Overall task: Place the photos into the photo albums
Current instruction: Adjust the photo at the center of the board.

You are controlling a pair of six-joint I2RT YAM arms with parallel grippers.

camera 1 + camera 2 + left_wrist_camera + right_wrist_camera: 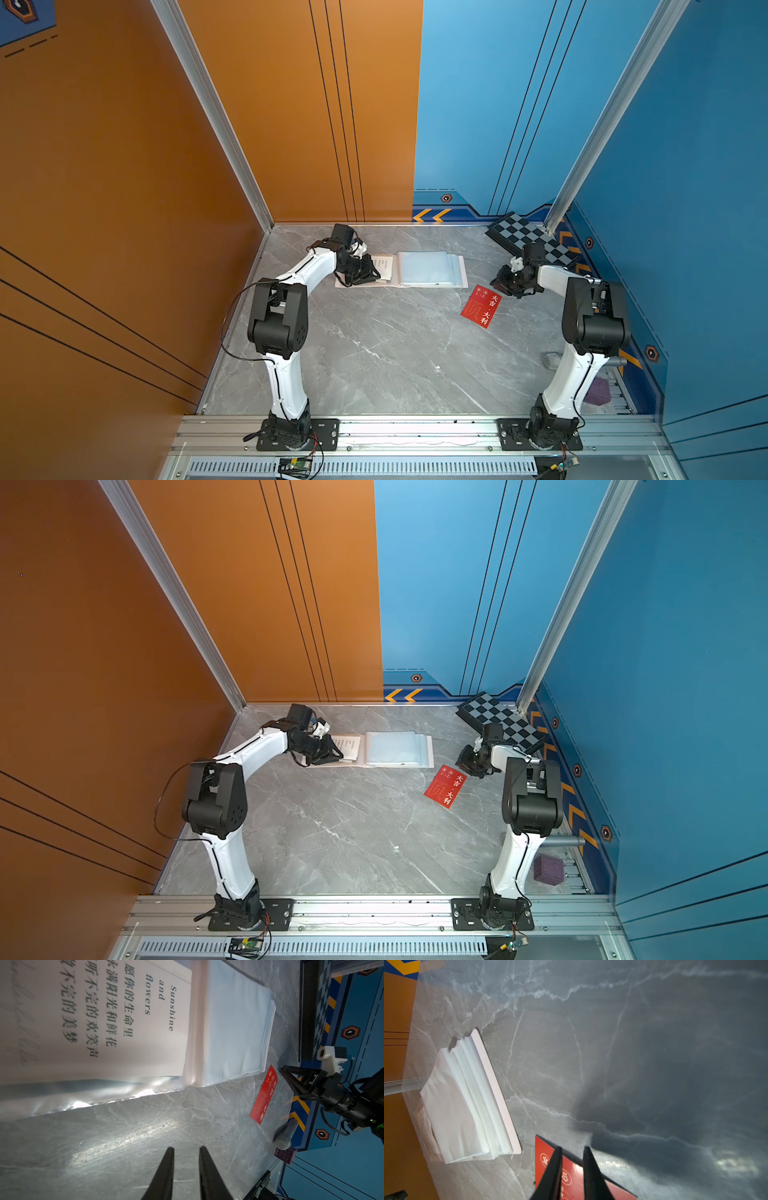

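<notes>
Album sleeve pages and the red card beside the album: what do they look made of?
The album's sleeve pages look like thin clear plastic film, bluish and glossy: glare streaks run along one edge and print reads through a sleeve. The red card looks like stiff coated paper, slightly glossy: a bright sheen patch shows in the right wrist view.

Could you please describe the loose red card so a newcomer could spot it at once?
Find the open photo album near the back of the marble table. Off its front right corner, by the right gripper, lies the red card: tilted, the only red thing, with white Chinese characters.
</notes>
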